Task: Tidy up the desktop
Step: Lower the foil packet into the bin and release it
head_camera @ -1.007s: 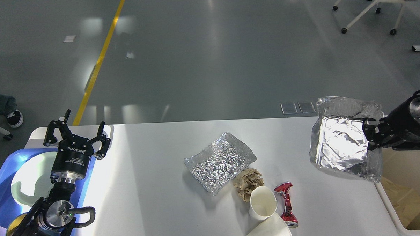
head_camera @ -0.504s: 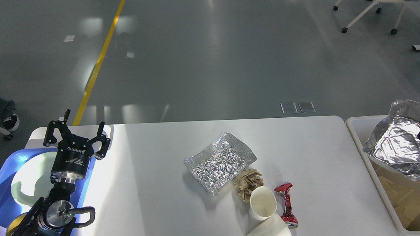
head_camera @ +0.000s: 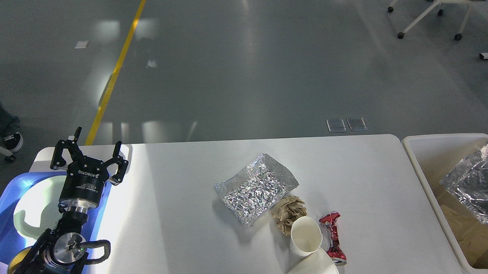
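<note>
The left claw (head_camera: 89,155) stood with its fingers spread apart, holding nothing, above the far left corner of the white tabletop (head_camera: 182,220). Just beneath and behind it lay a blue tray (head_camera: 3,210) carrying a pale green plate (head_camera: 35,209). Well to the claw's right, near the tabletop's middle, sat a clear plastic bag of crumpled foil. Just in front of that lay a wad of brown paper (head_camera: 289,212), touching a white paper cup (head_camera: 305,235); a second cup (head_camera: 313,268) lay at the near edge, with a crushed red can (head_camera: 332,237) beside them. Farthest right, off the tabletop, stood a beige bin (head_camera: 421,155) with a foil sheet (head_camera: 473,181) over it. Only a dark sliver at that sheet's edge hinted at the right claw, and whether it gripped could not be told.
</note>
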You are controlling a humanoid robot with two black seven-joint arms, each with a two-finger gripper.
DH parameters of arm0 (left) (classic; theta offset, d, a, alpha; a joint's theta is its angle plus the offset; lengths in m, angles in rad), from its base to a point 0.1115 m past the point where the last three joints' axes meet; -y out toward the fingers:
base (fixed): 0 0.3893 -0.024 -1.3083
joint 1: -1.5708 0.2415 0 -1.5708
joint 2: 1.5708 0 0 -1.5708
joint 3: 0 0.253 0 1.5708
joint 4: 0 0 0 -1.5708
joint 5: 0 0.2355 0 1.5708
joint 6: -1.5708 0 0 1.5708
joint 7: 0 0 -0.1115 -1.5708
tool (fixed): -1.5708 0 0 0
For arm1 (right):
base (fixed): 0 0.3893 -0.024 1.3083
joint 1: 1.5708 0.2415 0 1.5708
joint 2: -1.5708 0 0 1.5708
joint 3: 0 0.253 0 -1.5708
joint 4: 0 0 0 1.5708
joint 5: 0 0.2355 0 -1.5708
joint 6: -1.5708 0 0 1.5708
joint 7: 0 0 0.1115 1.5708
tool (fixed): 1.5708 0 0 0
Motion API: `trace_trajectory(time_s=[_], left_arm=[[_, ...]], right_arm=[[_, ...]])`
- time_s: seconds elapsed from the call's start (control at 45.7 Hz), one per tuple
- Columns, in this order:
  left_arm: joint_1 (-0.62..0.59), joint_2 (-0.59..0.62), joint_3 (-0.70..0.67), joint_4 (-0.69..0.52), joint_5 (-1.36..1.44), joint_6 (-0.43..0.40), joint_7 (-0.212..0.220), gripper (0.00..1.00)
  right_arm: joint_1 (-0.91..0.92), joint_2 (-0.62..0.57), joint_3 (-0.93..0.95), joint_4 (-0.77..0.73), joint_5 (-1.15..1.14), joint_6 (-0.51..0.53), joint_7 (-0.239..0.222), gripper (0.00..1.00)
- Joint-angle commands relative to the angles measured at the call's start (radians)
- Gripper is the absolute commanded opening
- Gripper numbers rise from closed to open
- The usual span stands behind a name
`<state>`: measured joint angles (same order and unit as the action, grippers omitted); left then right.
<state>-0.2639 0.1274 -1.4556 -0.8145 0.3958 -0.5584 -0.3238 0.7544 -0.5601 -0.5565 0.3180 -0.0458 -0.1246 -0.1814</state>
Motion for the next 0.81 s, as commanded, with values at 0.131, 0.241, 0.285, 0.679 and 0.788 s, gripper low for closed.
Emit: trace_trajectory(time_s=[0.131,0.241,0.285,0.679,0.788], left_arm=[[0.000,0.000,0.000,0.000,0.000,0.000,0.000,0.97],[0.000,0.000,0.000,0.000,0.000,0.000,0.000,0.97],[0.000,0.000,0.000,0.000,0.000,-0.002,0.000,0.97],[0.000,0.001,0.000,0.000,0.000,-0.002,0.000,0.97],[0.000,0.000,0.000,0.000,0.000,0.000,0.000,0.97]], right_arm=[[-0.148,0.144,0.036,-0.151,0.006,-0.122,-0.001,0.00],[-0.153,0.157,0.038,-0.151,0.007,-0.135,-0.001,0.00],[-0.153,0.164,0.040,-0.151,0.007,-0.135,-0.003,0.00],[-0.201,0.220,0.047,-0.155,0.006,-0.136,-0.007,0.00],[-0.202,0.218,0.043,-0.154,0.006,-0.132,-0.007,0.00]])
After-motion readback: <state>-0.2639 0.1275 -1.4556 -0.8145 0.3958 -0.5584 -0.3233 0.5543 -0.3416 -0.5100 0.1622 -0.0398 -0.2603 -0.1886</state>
